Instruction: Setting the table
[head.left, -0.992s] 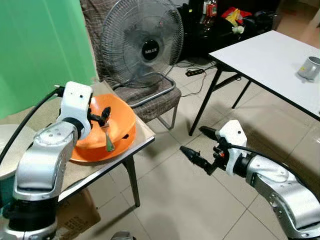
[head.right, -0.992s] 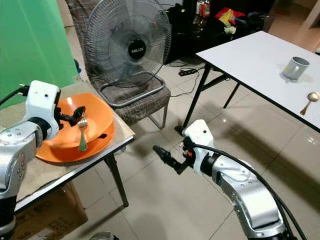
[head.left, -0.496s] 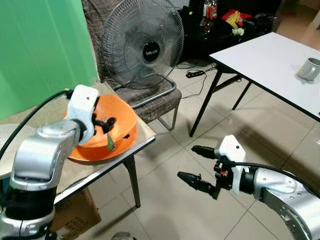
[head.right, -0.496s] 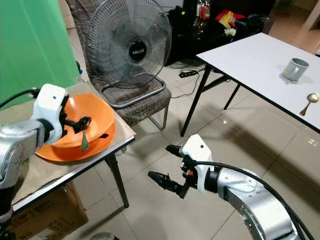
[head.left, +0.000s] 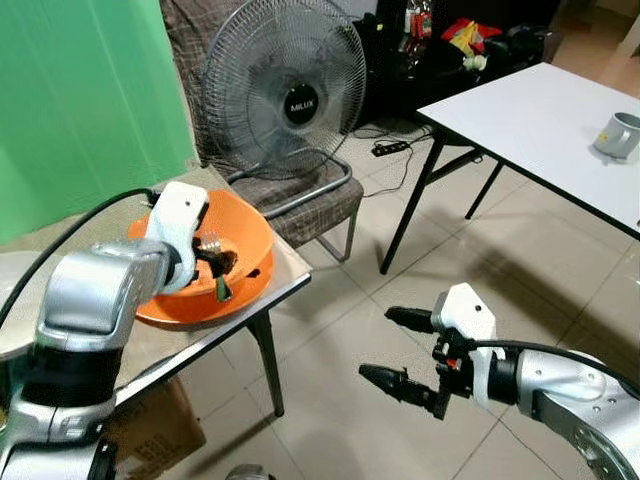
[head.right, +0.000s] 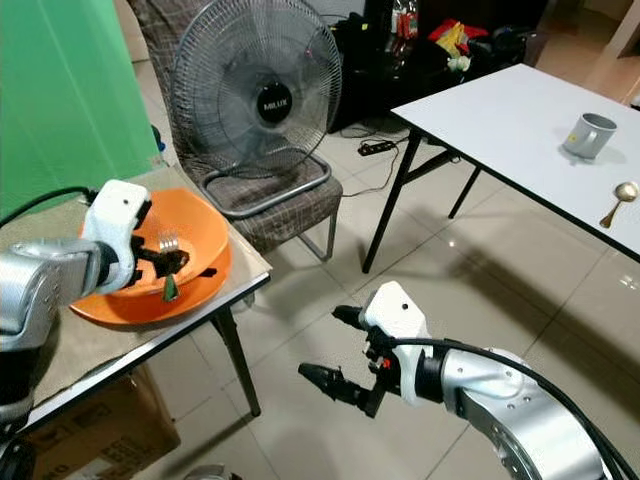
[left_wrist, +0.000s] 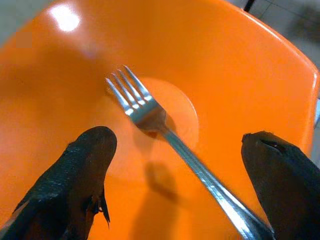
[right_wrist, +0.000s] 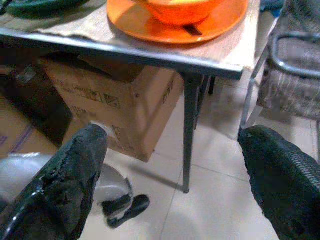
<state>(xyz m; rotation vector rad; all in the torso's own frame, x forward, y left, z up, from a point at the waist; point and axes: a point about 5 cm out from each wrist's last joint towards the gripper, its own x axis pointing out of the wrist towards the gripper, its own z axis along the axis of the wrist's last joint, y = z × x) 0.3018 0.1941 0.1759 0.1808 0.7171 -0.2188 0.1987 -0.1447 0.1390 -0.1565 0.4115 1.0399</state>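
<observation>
My right gripper (head.left: 398, 352) hangs high over the floor, fingers wide, holding nothing. My left gripper (left_wrist: 182, 165) is inside the orange bowl (head.right: 205, 235) by the small table's (head.right: 245, 272) near corner, fingers wide around the fork (left_wrist: 145, 115) so I can pinch it. The white table (head.right: 500, 110) waits far off.

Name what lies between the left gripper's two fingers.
In the left wrist view, the fork lies in the orange bowl, between the open left gripper's fingers.
</observation>
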